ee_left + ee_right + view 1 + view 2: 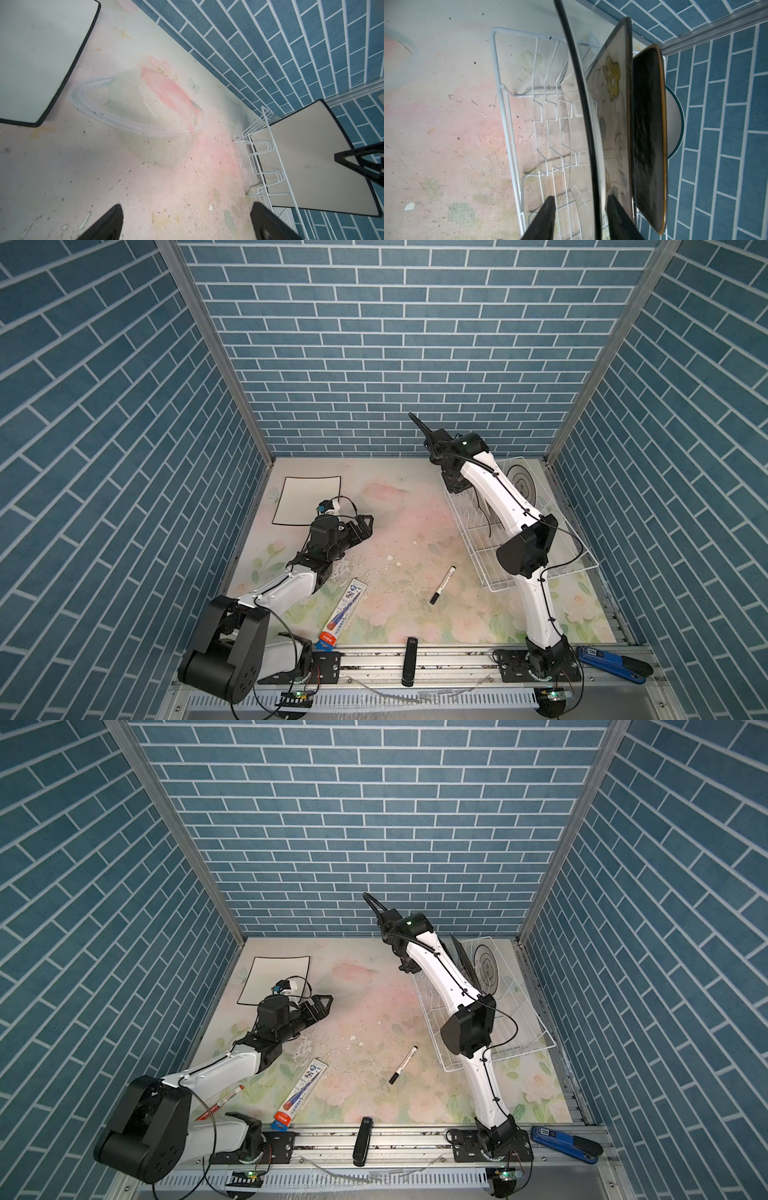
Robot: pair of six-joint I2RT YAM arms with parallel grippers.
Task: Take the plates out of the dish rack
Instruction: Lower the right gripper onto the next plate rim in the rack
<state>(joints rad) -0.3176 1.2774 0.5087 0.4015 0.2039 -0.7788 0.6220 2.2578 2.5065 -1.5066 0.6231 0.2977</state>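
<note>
Well left of the dish rack (490, 572) a black-rimmed plate (307, 499) is lying flat, my left hand (369, 526) hovering beside it, spread wide, empty. Inside the rack my right hand (580, 199) is straddling an upright rimmed plate (579, 83) (gap showing, not gripping); flowered plate (612, 79), black plate (648, 124) and round plate (675, 124) are standing beyond.

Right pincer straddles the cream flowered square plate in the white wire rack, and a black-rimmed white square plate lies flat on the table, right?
No: the right wrist view shows the right pincer straddling a second black-rimmed white square plate; the cream flowered square plate stands just behind it. The rest is right.
</note>
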